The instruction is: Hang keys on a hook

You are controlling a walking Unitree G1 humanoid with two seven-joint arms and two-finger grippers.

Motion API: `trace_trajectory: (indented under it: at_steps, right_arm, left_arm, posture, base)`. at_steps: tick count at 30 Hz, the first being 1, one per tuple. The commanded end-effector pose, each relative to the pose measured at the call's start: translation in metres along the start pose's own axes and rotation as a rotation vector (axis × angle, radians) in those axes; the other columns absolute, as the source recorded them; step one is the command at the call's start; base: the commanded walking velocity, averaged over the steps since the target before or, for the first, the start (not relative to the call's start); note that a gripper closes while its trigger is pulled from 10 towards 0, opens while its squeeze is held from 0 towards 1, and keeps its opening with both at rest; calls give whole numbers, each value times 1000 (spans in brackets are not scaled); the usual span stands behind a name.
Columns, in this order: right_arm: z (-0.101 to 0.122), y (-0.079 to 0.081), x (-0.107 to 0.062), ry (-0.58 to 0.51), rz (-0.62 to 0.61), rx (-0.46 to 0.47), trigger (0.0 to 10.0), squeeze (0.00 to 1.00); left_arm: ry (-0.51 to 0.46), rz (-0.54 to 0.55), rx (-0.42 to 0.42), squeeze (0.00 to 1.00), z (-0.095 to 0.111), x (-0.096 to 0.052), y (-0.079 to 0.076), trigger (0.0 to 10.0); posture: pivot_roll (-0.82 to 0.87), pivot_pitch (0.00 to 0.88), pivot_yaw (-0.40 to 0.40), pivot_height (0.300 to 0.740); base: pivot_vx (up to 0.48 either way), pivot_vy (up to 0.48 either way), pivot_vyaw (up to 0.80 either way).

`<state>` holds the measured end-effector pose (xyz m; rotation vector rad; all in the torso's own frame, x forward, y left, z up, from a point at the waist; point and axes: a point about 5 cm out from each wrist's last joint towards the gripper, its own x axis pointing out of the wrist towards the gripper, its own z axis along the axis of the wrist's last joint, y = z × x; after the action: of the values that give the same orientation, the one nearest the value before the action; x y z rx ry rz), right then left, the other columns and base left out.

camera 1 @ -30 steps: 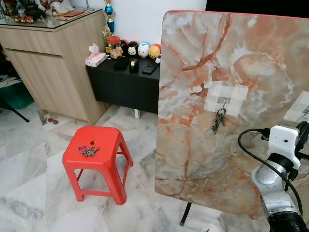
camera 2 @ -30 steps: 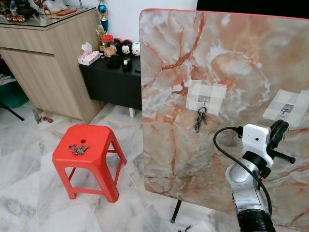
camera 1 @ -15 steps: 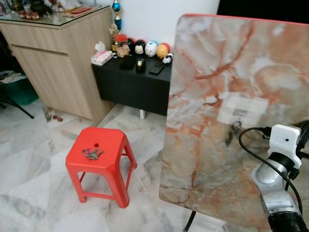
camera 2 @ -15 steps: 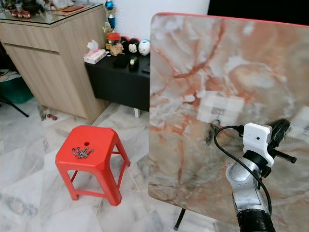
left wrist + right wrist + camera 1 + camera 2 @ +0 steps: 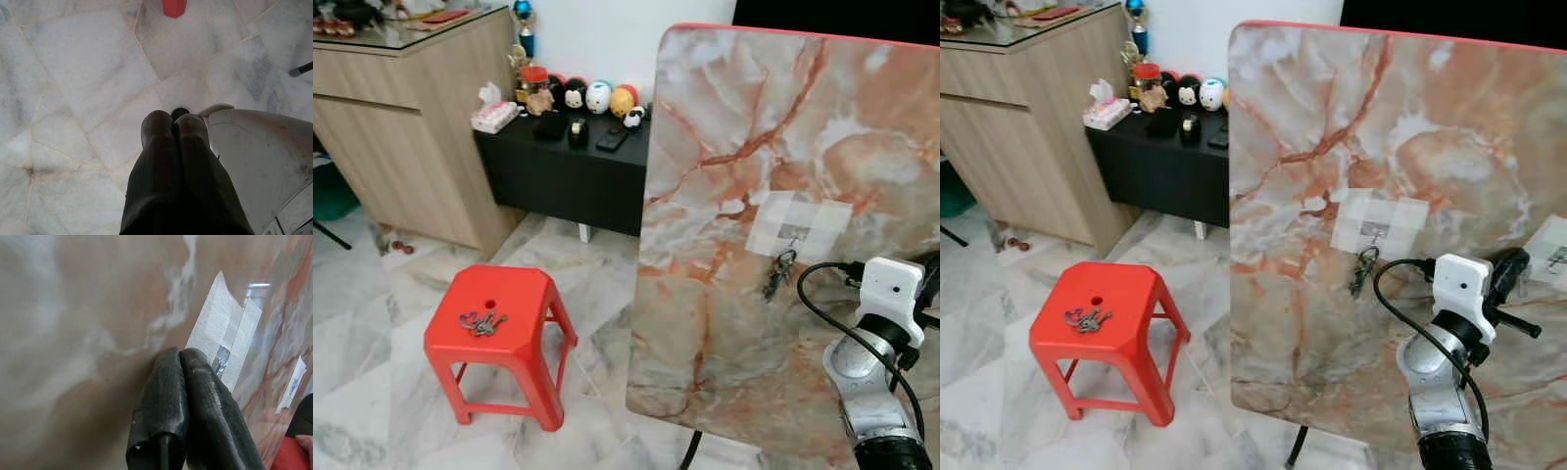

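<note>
Red stool (image 5: 499, 311) bears spare keys (image 5: 481, 321); marble board (image 5: 724, 176) beside.

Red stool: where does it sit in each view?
Left eye view: red stool, lower left, on the floor.
Right eye view: lower left, beside the marble board, the shared landmark.
Left wrist view: one leg, beyond the left gripper.
Right wrist view: cannot tell; marble board beyond the right gripper.
</note>
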<state>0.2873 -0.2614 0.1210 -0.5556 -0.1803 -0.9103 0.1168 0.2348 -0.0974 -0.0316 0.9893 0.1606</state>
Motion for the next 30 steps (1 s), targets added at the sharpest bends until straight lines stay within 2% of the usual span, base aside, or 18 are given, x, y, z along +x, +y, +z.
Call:
trace_trajectory:
  at_steps: [1,8,22,30]
  right_arm:
    - [4,-3,1,-13,-3,0,10000,0]
    - [4,-7,1,-20,-16,-15,10000,0]
    - [-10,-29,11,13,-72,-97,10000,0]
    - [-10,-27,17,25,-66,-103,10000,0]
  left_arm:
    - [12,-4,17,0,-1,0,0,10000]
    - [11,-5,20,0,-1,0,0,10000]
    - [11,-8,27,0,0,0,0,10000]
    - [11,-6,28,0,0,0,1,10000]
  posture:
    - [171,0,-19,740]
    - [170,0,-18,740]
    - [164,0,-14,740]
    - [168,0,-15,740]
  base:
    - [0,0,0]
    - [0,0,0]
    - [0,0,0]
    - [0,0,0]
